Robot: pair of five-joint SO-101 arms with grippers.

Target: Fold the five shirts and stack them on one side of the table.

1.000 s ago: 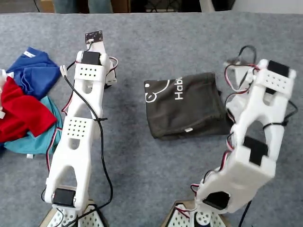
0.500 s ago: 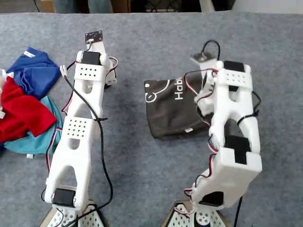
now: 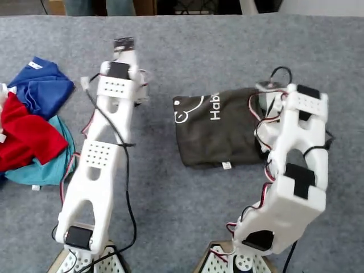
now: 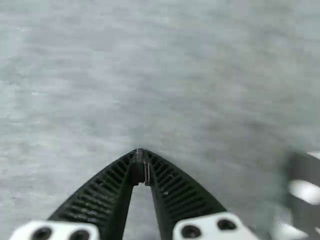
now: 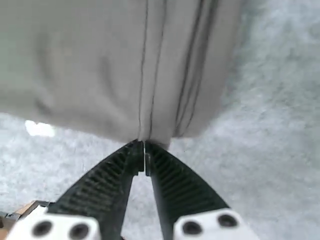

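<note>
1. Now the folded dark shirt [image 3: 219, 128] lies mid-desk [image 3: 187, 51], with a loose pile [image 3: 31, 133] at the left edge.
2. Left jaws are closed over bare desk; right jaws are closed at the shirt's hem.
3. Soft, limp cloth; probably best pinched at a folded edge.

place: robotics lab bench | cues: grey felt table [image 3: 227, 45], left arm [image 3: 102, 153], right arm [image 3: 298, 165] mounted at edge

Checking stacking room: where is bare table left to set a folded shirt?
Bare table runs along the far edge beyond both arms, and between the left arm and the dark shirt, down to the near edge. Crowded: the left edge, with the blue shirt, red shirt and teal shirt, and the right, where the right arm hangs over the dark shirt's side.
</note>
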